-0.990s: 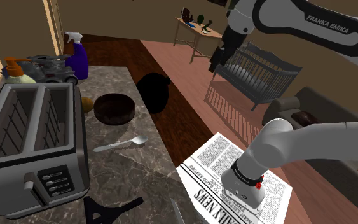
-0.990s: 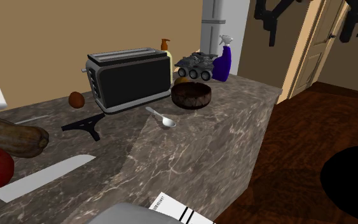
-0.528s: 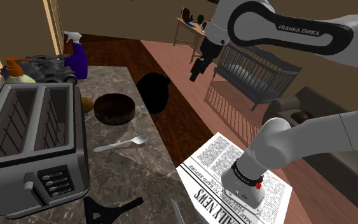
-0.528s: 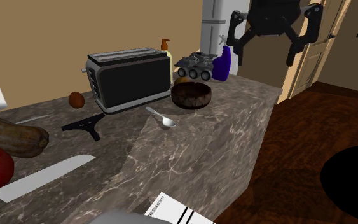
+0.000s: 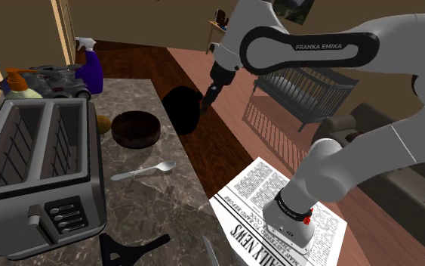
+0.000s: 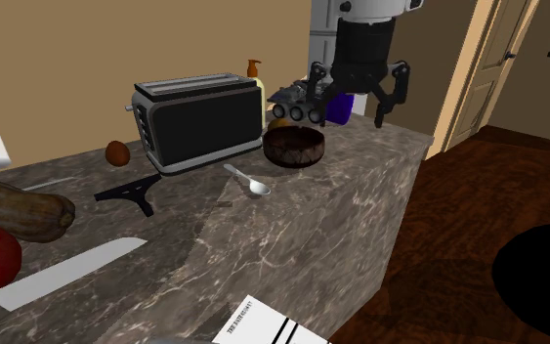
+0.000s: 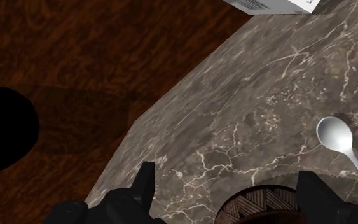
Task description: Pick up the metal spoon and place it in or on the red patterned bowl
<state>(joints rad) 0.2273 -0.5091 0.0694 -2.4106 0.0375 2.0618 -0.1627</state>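
Two fingers (image 7: pixel 144 188) stand wide apart and empty as your gripper (image 6: pixel 348 103) hangs above the counter (image 6: pixel 341 225) near the bowl (image 6: pixel 294 146); the spoon (image 6: pixel 248 182) lies flat nearby, so your descent could clip the rim or skid the spoon away.

Bowl (image 7: pixel 260 205) — partly beyond wrist view's edge

We see a dark marbled countertop (image 6: pixel 312 225) under the gripper (image 6: pixel 349 109), its edge dropping to a dark wood floor (image 7: pixel 107 44). On that floor, out past the counter's edge from the gripper, lies a round black area (image 7: pixel 2 130). Farther from the gripper a grey crib (image 5: pixel 301 94) stands on paler reddish boards (image 5: pixel 226 143), near a small wooden table (image 5: pixel 214 26) and a dark sofa (image 5: pixel 358 115). Past the counter's far end rise a tan wall (image 6: pixel 116 49) and a cream door frame (image 6: pixel 468 68).
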